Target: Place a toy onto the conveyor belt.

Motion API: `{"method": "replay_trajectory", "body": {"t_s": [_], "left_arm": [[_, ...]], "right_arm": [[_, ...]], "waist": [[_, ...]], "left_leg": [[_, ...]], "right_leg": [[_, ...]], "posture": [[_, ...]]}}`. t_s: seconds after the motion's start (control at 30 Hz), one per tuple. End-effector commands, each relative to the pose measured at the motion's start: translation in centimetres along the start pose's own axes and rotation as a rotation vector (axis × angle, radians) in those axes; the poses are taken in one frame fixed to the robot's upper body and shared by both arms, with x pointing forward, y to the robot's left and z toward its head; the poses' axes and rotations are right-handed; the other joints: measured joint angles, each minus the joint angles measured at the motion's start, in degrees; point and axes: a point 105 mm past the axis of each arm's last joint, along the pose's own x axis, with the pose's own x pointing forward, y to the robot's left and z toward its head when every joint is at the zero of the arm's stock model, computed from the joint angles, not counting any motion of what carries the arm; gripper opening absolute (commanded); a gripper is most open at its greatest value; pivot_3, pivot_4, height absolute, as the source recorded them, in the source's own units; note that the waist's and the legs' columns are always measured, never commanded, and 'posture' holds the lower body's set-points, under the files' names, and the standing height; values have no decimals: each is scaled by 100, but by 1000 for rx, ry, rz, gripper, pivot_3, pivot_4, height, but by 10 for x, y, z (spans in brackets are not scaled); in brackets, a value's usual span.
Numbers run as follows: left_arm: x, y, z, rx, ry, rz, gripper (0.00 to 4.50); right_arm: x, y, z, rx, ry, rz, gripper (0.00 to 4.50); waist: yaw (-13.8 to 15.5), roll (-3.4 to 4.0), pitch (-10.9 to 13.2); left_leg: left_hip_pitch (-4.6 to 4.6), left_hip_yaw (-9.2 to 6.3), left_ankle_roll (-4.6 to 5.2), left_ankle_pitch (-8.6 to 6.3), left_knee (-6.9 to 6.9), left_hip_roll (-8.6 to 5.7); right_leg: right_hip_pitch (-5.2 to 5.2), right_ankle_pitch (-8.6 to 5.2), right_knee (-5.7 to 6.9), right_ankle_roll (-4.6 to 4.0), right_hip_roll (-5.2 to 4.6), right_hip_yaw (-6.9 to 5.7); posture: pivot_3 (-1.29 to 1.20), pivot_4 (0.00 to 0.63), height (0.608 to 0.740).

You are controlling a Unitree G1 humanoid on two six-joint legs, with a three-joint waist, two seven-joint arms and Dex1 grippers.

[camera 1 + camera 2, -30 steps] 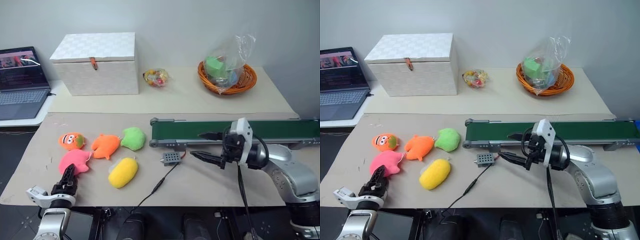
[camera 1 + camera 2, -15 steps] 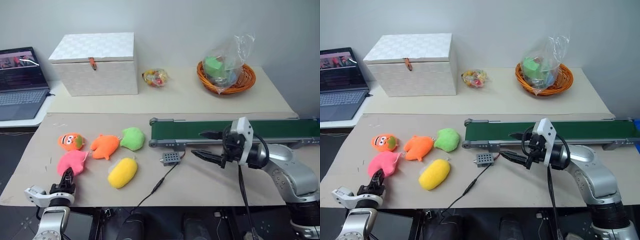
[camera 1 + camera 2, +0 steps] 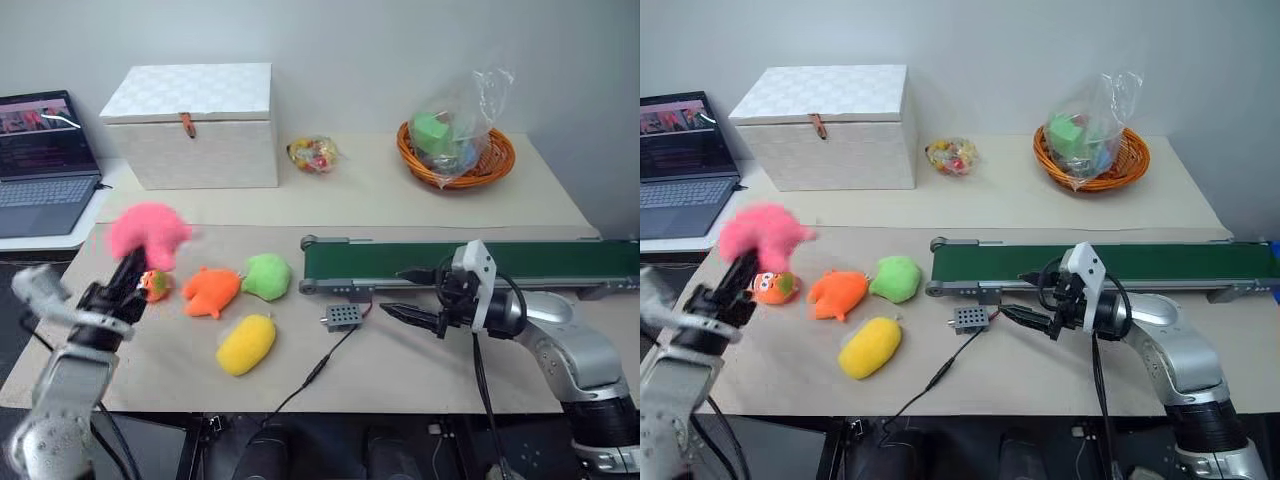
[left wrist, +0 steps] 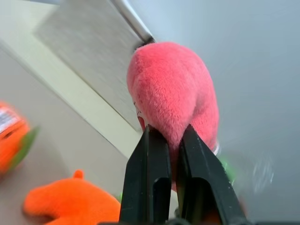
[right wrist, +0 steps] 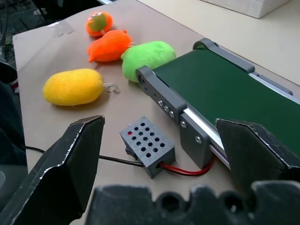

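The left pincer [image 4: 166, 136] is clamped on the pink plush toy [image 3: 146, 231], apparently clear above the tabletop [image 3: 420, 365]. The right pincer [image 3: 407, 292], fingers apart, hovers beside the conveyor belt [image 3: 560, 258] edge.

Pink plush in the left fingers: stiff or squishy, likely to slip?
Likely squishy: the pink plush dents where the left gripper fingers pinch its edge. Probably light, held aloft by that pinch. Fuzzy pile should resist slipping, though it may swing.
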Motion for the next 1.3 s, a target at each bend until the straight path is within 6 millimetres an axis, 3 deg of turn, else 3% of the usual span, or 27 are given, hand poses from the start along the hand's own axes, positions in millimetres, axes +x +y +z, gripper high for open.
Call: {"method": "replay_trajectory", "body": {"t_s": [0.03, 0.07, 0.13, 0.17, 0.23, 0.33, 0.4, 0.47, 0.6, 0.7, 0.87, 0.93, 1.3], "left_arm": [[18, -13, -24, 485, 207, -11, 145], [30, -7, -24, 714, 230, 37, 145], [54, -7, -5, 1089, 145, 129, 145], [66, -15, 13, 1277, 36, 186, 145], [79, -51, 37, 1578, -236, 188, 145], [83, -93, 27, 1923, -508, 47, 145], [83, -118, 7, 2076, -714, -96, 145], [84, -127, -11, 2106, -815, -225, 145], [103, -109, -46, 2167, -764, -408, 145], [119, -107, -46, 2197, -803, -436, 145], [136, -128, -49, 2209, -931, -557, 145], [136, -132, -59, 2189, -945, -640, 145], [131, -103, -112, 2195, -756, -890, 145]], "right_arm": [[1, -1, 11, -41, -43, -5, 4500], [1, 0, 11, -37, -49, -5, 4500], [3, 1, 11, -32, -56, -2, 4500], [4, 1, 11, -34, -59, -3, 4500], [4, 1, 12, -34, -66, -11, 4500], [2, 2, 12, -31, -70, -16, 4500], [-1, 4, 12, -32, -70, -17, 4500], [-4, 4, 11, -35, -69, -24, 4500], [-10, 0, 14, -45, -75, -67, 4500], [-14, 0, 16, -46, -80, -81, 4500], [-19, -3, 19, -29, -87, -110, 4500], [-20, -3, 21, -37, -86, -112, 4500], [-19, -2, 26, -48, -104, -116, 4500]], "waist": [[-7, 2, 1], [-9, 3, 2], [-3, 1, 5], [7, 0, 7], [28, -9, 13], [27, -9, 13], [20, -4, 10], [23, -4, 10], [36, -6, 11], [58, -8, 12], [102, -9, 13], [109, -9, 13], [1, -10, 13]], "left_leg": [[0, 2, 0, 0, -2, 0], [1, 4, 0, 0, -6, 0], [-3, 4, 0, 0, -11, 1], [-6, 3, -3, 2, -14, 4], [-12, 0, -6, 3, -16, 10], [-25, 2, -13, 7, -19, 10], [-27, 4, -14, 8, -30, 11], [-39, 4, -13, 7, -37, 13], [-91, 7, -32, 20, -26, 10], [-103, 5, -43, 29, -19, 10], [-103, 2, -43, 29, 12, 9], [-108, 3, -41, 28, 22, 5], [-120, 3, -33, 24, 52, 4]], "right_leg": [[0, 0, -3, 0, 1, 2], [-1, 0, -5, 0, 1, 5], [-7, 0, -7, 0, 4, 6], [-10, 1, -6, -1, 9, 4], [-13, 3, -8, -5, 16, 0], [-21, 7, -34, -3, 16, 4], [-21, 8, -54, 0, 16, 7], [-32, 8, -63, 0, 16, 4], [-100, 10, -12, 1, 14, 8], [-121, 10, 12, 0, 15, 5], [-107, 15, 22, 6, 14, 1], [-106, 16, 21, 8, 12, 2], [-111, 16, 31, 10, 12, 3]], "posture": [[0, 150, 740], [0, 150, 740], [0, 150, 740], [0, 150, 740], [0, 150, 740], [0, 150, 740], [0, 150, 740], [0, 150, 740], [0, 150, 740], [0, 150, 740], [0, 150, 740], [0, 150, 740], [0, 150, 740]]}}
